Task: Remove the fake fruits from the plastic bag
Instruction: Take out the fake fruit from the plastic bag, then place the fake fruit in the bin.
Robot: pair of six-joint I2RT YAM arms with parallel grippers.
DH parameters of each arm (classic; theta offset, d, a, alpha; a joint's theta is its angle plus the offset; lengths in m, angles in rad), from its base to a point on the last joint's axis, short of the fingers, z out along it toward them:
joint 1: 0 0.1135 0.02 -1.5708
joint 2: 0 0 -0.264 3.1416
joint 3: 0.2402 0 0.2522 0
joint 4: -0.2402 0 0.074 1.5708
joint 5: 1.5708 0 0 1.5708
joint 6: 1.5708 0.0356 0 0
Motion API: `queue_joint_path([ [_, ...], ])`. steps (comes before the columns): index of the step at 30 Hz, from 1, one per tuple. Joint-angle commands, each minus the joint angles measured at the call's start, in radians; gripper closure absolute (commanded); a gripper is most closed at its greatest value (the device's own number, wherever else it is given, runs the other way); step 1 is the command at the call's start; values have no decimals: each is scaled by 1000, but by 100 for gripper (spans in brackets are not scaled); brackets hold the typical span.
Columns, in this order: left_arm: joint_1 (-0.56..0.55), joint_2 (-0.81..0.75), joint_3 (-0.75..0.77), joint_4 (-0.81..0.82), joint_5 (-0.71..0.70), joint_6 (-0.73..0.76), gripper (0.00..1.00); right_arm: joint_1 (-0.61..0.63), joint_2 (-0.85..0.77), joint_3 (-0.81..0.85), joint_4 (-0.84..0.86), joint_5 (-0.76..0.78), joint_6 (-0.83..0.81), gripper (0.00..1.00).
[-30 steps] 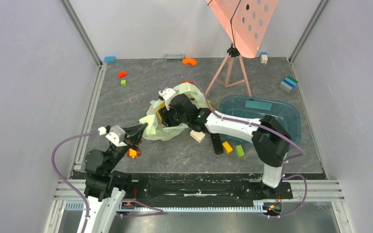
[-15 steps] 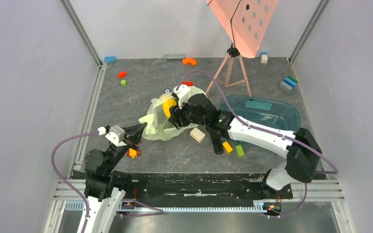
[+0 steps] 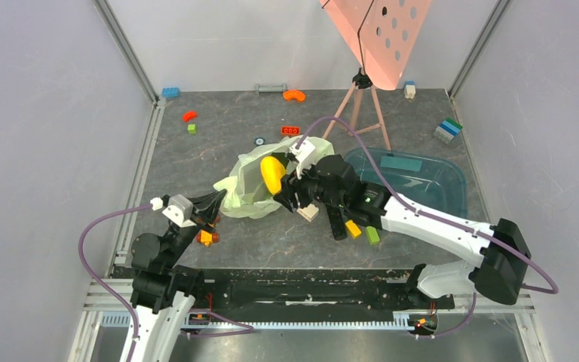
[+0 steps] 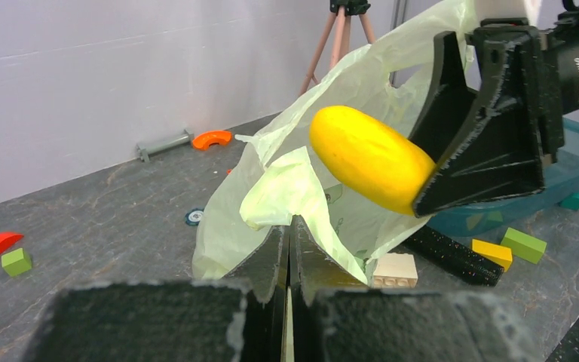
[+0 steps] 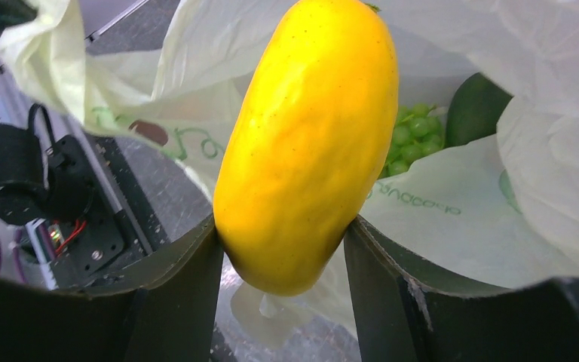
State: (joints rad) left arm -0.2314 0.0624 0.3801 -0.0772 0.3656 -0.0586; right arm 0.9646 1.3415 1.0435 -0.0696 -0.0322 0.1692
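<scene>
The right pincer [image 5: 283, 253] stands partly open, its two dark fingers pressed against the sides of a smooth yellow fruit [image 5: 305, 143], gripping it near one end. The fruit sticks out beyond the fingertips, bare of plastic, raised off the bench [image 3: 219, 143] over the open mouth of the plastic bag [image 3: 245, 192]. Behind the fruit, inside the bag, lie a bumpy green cluster [image 5: 411, 139] and a dark green rounded fruit [image 5: 476, 105]. The pale green bag sits crumpled near the middle of the bench. The left pincer [image 4: 288, 253] is fully closed, pinching a fold of the bag's near edge, with the plastic rising up from between its fingers. To the right of the bag, a cream brick [image 3: 307, 212], a yellow brick [image 3: 353, 228] and a green brick [image 3: 373, 234] lie on the bench, in front of a teal tray [image 3: 441, 175].
</scene>
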Motion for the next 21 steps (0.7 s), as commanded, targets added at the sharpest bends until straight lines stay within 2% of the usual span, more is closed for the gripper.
queue_joint_path([
  [1, 0, -8, -1, -6, -21, 32, 98, -1, -92, -46, 52, -93, 32, 53],
  [6, -2, -7, -1, -6, -38, 27, 98, -1, -174, -62, 62, -149, 42, 53],
  [12, -1, -6, -4, -5, -49, 19, 98, -1, -248, -35, 40, -148, 59, 54],
  [21, -2, 4, -4, -3, -78, 5, 98, -1, -441, -80, -143, 84, 58, 54],
])
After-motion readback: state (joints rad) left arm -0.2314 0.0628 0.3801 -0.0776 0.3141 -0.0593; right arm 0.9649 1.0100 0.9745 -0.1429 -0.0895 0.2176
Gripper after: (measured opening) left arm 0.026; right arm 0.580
